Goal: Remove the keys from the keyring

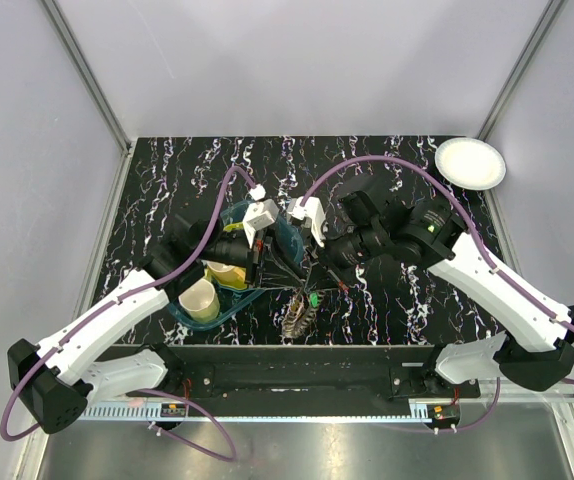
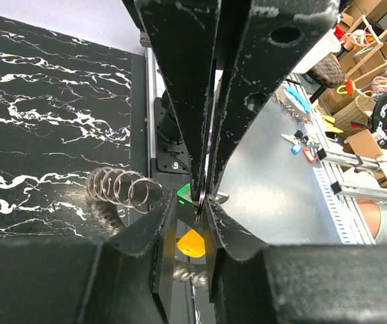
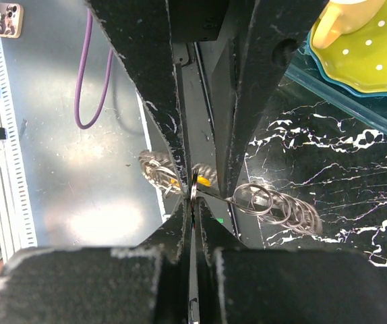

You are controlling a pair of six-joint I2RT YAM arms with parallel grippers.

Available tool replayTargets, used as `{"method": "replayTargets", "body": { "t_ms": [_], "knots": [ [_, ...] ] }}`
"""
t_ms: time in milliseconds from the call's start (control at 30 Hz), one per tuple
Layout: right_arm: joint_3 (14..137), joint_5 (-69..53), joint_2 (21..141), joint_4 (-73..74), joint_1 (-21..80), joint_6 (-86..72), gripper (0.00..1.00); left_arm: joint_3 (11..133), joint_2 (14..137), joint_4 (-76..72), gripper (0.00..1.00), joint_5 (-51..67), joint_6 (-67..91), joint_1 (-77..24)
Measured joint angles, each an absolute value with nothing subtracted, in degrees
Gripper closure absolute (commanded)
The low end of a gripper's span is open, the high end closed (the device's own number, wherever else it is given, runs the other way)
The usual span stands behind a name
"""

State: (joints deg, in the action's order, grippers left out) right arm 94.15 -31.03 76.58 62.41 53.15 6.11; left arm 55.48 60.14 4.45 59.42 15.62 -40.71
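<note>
The keyring (image 1: 300, 312) was a floppy, mottled brown-and-silver bunch near the front edge of the table (image 1: 407, 300), about mid-width. A springy silver spiral coil (image 2: 121, 190) trailed from it over the black marbled top. 2 capped keys showed, 1 green (image 2: 185, 193) and 1 orange (image 2: 192, 244). A thin ring stood edge-on, pinched by the left gripper (image 2: 200, 197) and the right gripper (image 3: 193, 194).
</note>
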Motion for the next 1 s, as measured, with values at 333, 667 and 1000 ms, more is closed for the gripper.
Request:
{"method": "replayTargets", "body": {
  "t_ms": [333, 667, 1000],
  "knots": [
    [93.6, -31.0, 76.5, 61.6, 53.1, 6.1, 1.0, 55.5, 60.1, 3.4, 0.7, 59.7, 16.6, -39.8],
    [93.6, -30.9, 76.5, 61.6, 53.1, 6.1, 1.0, 55.5, 60.1, 3.0, 0.85, 60.5, 16.2, -39.8],
    [93.3, -30.6, 76.5, 61.0, 53.1, 6.0, 1.0, 56.6, 59.9, 6.8, 1.0, 61.3, 11.9, -39.8]
  ]
}}
